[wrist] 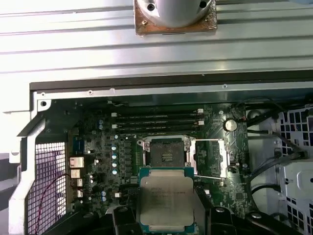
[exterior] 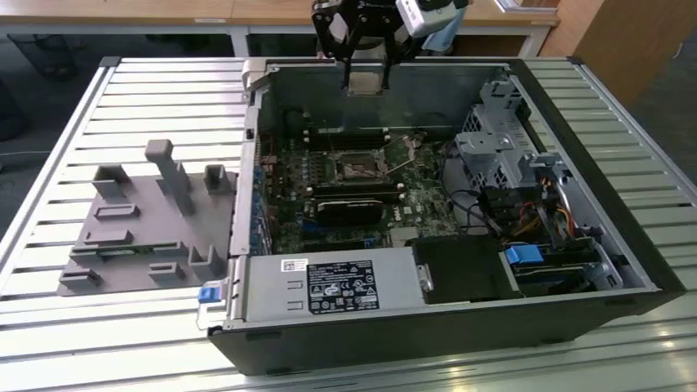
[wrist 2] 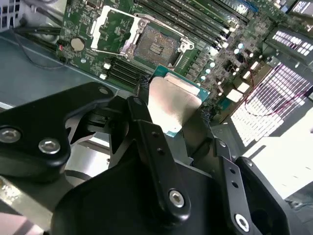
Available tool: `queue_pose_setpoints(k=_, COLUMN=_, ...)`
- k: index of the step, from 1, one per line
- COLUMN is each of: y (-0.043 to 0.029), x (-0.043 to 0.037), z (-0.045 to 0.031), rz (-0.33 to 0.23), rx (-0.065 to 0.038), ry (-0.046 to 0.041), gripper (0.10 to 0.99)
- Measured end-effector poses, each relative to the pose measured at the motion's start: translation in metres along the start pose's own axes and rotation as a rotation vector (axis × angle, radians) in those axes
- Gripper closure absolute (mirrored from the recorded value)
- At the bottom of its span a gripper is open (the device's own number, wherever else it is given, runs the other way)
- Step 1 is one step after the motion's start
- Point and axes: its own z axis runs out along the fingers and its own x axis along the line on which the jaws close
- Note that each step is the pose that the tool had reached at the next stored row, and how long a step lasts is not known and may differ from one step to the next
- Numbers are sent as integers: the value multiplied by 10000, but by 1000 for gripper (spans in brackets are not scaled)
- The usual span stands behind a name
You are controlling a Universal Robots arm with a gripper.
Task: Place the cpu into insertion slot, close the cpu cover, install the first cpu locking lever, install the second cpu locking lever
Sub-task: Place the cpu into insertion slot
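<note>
The gripper (wrist: 167,219) pinches the cpu (wrist: 166,198) between its two black fingers (wrist 2: 151,142), one on each of two opposite edges. The cpu lies flat between the fingertips, with its dull silver lid facing the first wrist view's camera and its green border showing around the lid. In the second wrist view the cpu (wrist 2: 171,102) sits at the very tips of the gripper (wrist 2: 173,111), on the side toward the board.

Beyond the cpu lies the socket (wrist: 168,154), uncovered, with its dark contact field exposed. The cpu is apart from the socket and does not touch it. The cpu cover (wrist: 210,156) is swung open and lies just beside the socket; green board shows through its window. In the second wrist view the socket (wrist 2: 157,45) and the open cpu cover (wrist 2: 113,28) lie side by side in the same way. Past the socket run the long memory slots (wrist: 156,122), then the case wall (wrist: 146,85), then the slatted table (wrist: 98,44).

In the exterior view the arm reaches down from above. The gripper (exterior: 366,69) points straight down and hangs over the board in the open computer case (exterior: 610,204), with the cpu (exterior: 366,83) at its tips. The socket (exterior: 357,167) lies lower, well apart from the cpu, near the middle of the board. A grey plastic fixture (exterior: 142,220) rests on the table (exterior: 65,163) at the exterior view's left of the case.
</note>
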Motion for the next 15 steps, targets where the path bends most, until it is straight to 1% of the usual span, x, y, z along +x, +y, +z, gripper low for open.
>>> queue_pose_setpoints(k=1, y=0, x=0, z=1, rz=154, rx=-3, ry=-14, gripper=561)
queue_pose_setpoints(k=2, y=0, x=0, z=2, rz=475, rx=-8, ry=-42, gripper=561)
queue_pose_setpoints(k=7, y=-1, x=0, z=9, rz=1286, rx=-23, ry=-114, gripper=561)
queue_pose_setpoints(k=15, y=-2, x=0, z=15, rz=2225, rx=-42, ry=-199, gripper=561)
